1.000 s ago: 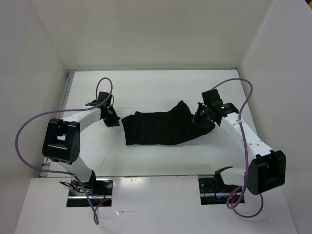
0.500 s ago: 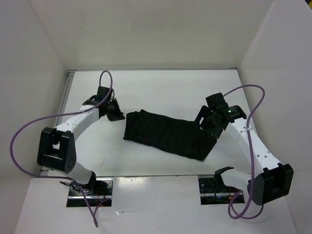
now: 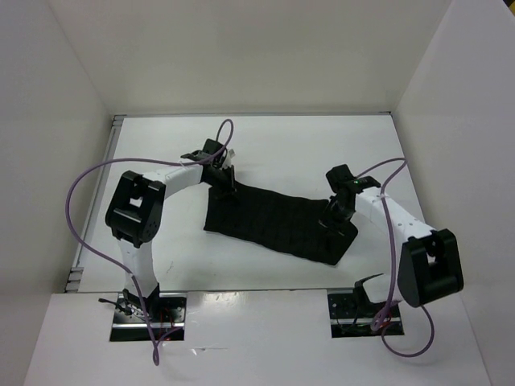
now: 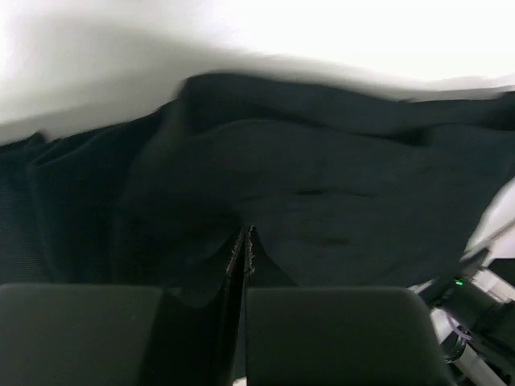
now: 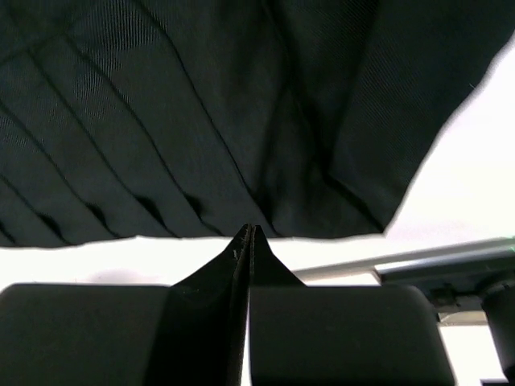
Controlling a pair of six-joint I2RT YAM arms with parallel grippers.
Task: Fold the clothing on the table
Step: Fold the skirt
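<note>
Since the earlier frames both arms are swung inward. The left gripper [image 3: 223, 174] is now at the far-left corner of the clothing [image 3: 278, 221], and the right gripper [image 3: 333, 219] is over its right end. The clothing is spread flat mid-way across the table [image 3: 265, 145], enclosed by white walls [image 3: 64, 96]; purple cables [image 3: 80, 193] loop clear of it. Left jaws are closed to a slit against creased cloth; a pinch cannot be confirmed. Right jaws are clenched at the cloth's edge, nothing held.

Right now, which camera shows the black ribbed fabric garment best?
Top external: the black ribbed fabric garment lies there with nearly its whole outline visible. Left wrist shows only blurred dark folds up close; right wrist shows just a broad ribbed section.
</note>
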